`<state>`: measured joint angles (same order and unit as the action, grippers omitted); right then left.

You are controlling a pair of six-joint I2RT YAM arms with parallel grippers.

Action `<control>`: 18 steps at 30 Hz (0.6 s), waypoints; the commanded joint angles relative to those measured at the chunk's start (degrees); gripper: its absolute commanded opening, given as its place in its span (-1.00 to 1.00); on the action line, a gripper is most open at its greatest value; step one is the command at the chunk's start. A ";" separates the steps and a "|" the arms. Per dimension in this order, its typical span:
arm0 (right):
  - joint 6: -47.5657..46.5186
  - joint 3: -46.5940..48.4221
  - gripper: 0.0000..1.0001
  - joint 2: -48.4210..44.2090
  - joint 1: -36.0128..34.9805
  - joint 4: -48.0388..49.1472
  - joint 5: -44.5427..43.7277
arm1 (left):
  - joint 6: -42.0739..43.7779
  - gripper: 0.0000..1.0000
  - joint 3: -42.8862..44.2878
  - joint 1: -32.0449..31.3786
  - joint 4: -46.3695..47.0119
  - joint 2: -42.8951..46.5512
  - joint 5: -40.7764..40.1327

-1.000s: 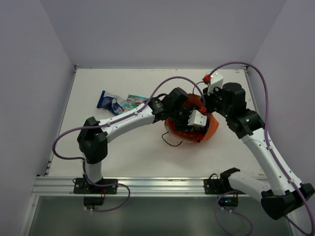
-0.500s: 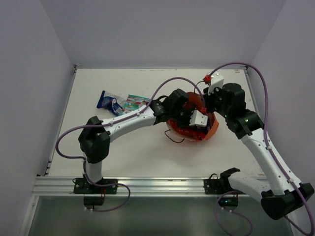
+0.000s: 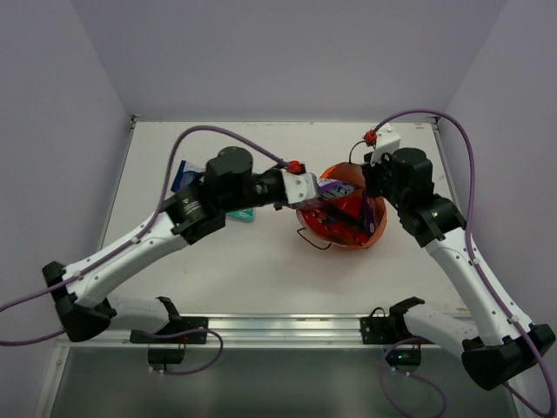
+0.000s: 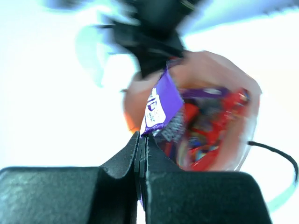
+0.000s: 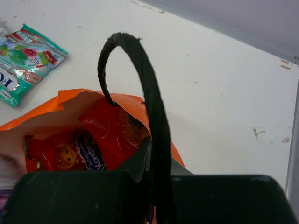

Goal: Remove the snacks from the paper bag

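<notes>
The orange paper bag point(image 3: 370, 233) stands open at mid-table, with red snacks point(image 3: 348, 213) inside. My left gripper point(image 3: 315, 188) is at the bag's left rim, shut on the corner of a purple snack packet point(image 3: 334, 185) lifted to the mouth. In the left wrist view the jaws point(image 4: 141, 136) pinch the purple packet point(image 4: 161, 100) in front of the blurred bag point(image 4: 233, 95). My right gripper point(image 3: 369, 185) is shut on the bag's dark cord handle point(image 5: 140, 70), jaws point(image 5: 156, 150) closed on the cord at the orange rim point(image 5: 70, 99). Red packets point(image 5: 112, 130) lie below.
A blue packet point(image 3: 184, 174) and a teal packet point(image 3: 241, 215) lie on the table left of the bag, partly under my left arm; the teal one point(image 5: 25, 60) also shows in the right wrist view. The bag's other cord handle point(image 3: 318, 244) loops onto the table. Walls close three sides.
My left gripper closed inside the bag, then drew back to the left and up with the purple packet in it. The right gripper kept its hold on the handle.
</notes>
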<state>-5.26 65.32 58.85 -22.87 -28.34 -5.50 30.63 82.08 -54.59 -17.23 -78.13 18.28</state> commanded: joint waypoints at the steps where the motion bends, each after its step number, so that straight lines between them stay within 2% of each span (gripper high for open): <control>1: 0.69 0.51 -1.00 -1.28 -0.07 3.46 -5.04 | -6.10 -1.00 -3.59 1.32 6.07 8.59 -14.98; 4: 1.21 0.86 -1.00 -1.37 -0.07 3.64 -6.10 | -10.67 -1.00 -8.16 3.78 3.10 13.52 -26.23; 11: 2.18 1.56 -1.00 -1.11 -0.07 3.55 -8.92 | -29.01 -1.00 -19.49 13.89 -8.07 20.11 -38.93; 18: 2.88 1.65 -1.00 -1.19 -0.07 3.90 -8.13 | -40.47 -1.00 -33.29 21.70 -8.87 26.44 -32.88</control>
<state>-3.40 65.32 58.85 -22.87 -28.64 -11.49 -1.21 50.96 -35.18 -27.51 -55.53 -15.62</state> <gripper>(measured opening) 0.011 0.015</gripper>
